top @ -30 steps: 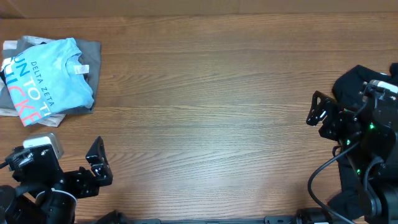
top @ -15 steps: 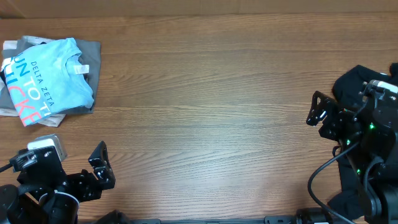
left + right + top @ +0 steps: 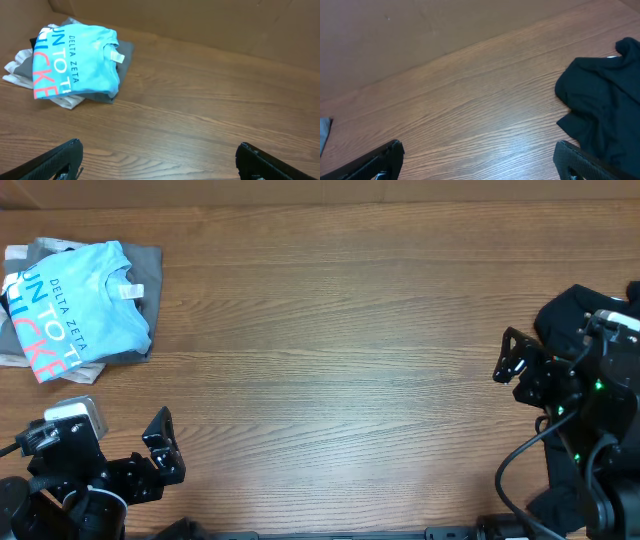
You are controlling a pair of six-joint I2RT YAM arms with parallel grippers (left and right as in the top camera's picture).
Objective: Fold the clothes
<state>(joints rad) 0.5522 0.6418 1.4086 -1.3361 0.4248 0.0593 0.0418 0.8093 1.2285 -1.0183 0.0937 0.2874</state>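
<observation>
Left wrist view: the left fingers (image 3: 57,159) stand spread wide above the wooden tabletop (image 3: 200,115), holding nothing. Farther off, the light blue T-shirt (image 3: 75,60) lies folded on top of a gray garment (image 3: 125,52). In the right wrist view, the right fingers (image 3: 380,160) are equally wide and empty; the black garment (image 3: 605,110) lies crumpled just beyond, at the right.
</observation>
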